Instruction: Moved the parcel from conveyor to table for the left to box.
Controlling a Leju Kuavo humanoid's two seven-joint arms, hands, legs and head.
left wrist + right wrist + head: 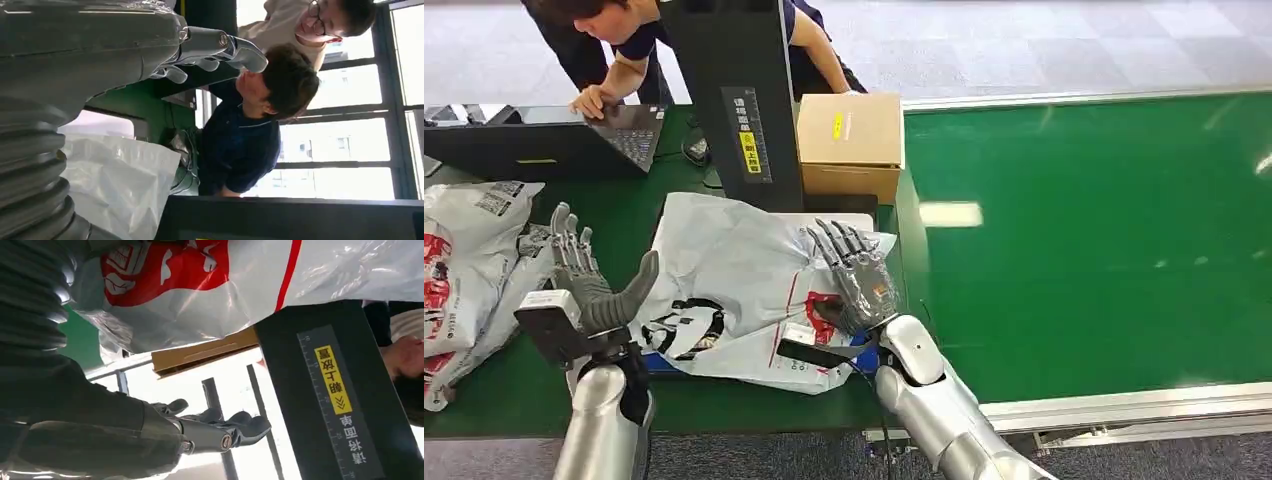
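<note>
My parcel (744, 290) lies on the table (484, 390), off the conveyor (1104, 240); both hands, left (589, 285) and right (854, 275), spread empty; boxing remains.

Parcel-sorting test station: green conveyor belt (1104, 240), plastic mailer bags (469, 260), cardboard box (849, 145), black scanner post (739, 100), laptop (544, 140), large windows (345, 150) behind.
</note>
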